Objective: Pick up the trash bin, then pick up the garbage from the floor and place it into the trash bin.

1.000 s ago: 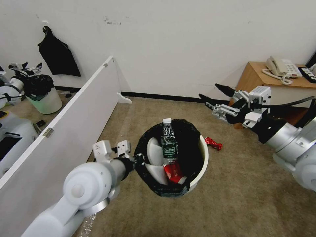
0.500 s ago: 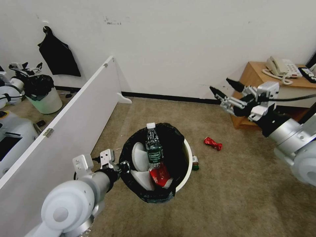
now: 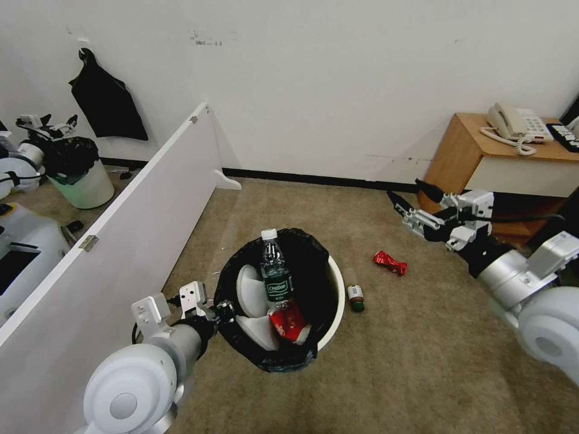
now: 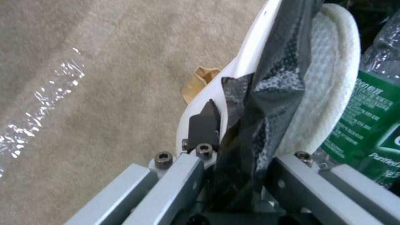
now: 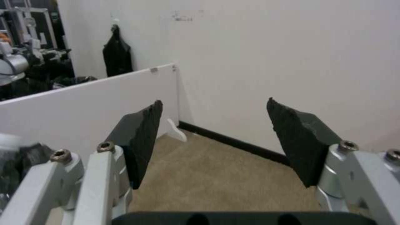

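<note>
Left tool (image 4: 233, 147) clamped on trash bin (image 4: 250, 53) rim with black bag (image 4: 267, 93) pinched between fingers (image 4: 204, 122); white slipper (image 4: 329, 81) and green-labelled bottle (image 4: 371, 118) inside; tan paper (image 4: 198, 82) on carpet (image 4: 104, 62) beside bin.

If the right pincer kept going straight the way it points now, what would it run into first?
Probably the white wall. The right pincer, open and empty, hangs above the carpet beside the wooden cabinet, aiming toward the wall's black baseboard. Its wrist view shows nothing between the fingers and the wall, though depth is uncertain.
</note>
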